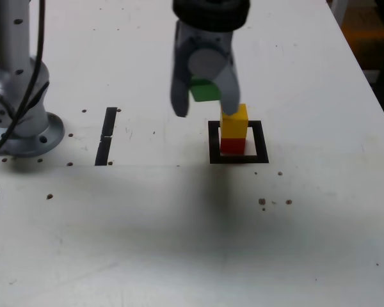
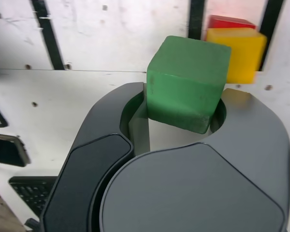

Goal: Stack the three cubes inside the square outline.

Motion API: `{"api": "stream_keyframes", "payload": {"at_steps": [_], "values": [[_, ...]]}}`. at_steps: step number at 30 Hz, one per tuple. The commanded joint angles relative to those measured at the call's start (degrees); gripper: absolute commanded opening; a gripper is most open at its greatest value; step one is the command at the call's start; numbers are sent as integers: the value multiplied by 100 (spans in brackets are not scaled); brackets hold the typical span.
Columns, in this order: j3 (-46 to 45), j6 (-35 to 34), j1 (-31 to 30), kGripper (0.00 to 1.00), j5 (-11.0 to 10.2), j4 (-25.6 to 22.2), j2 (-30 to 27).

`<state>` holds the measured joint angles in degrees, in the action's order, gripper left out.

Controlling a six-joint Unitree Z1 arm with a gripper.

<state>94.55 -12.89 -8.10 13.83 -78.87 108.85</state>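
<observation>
The fingers (image 1: 206, 102) are grasping the green cube (image 1: 205, 91) above the tabletop (image 1: 147, 224). The yellow cube (image 1: 234, 121) is resting on the red cube (image 1: 233, 146), inside the square outline (image 1: 262, 142). In the exterior view, the black strip (image 1: 106, 136) is lying left of the outline.

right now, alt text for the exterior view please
A robot gripper holds a green cube above a white table, near a yellow cube stacked on a red cube inside a black square outline.
</observation>
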Motion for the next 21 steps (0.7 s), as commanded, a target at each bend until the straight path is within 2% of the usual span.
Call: {"api": "stream_keyframes", "payload": {"at_steps": [1,9,21], "values": [[219,52,16,21,-9,15,164],[751,141,19,20,-4,-10,523],[717,200,96,21,13,-32,755]]}}
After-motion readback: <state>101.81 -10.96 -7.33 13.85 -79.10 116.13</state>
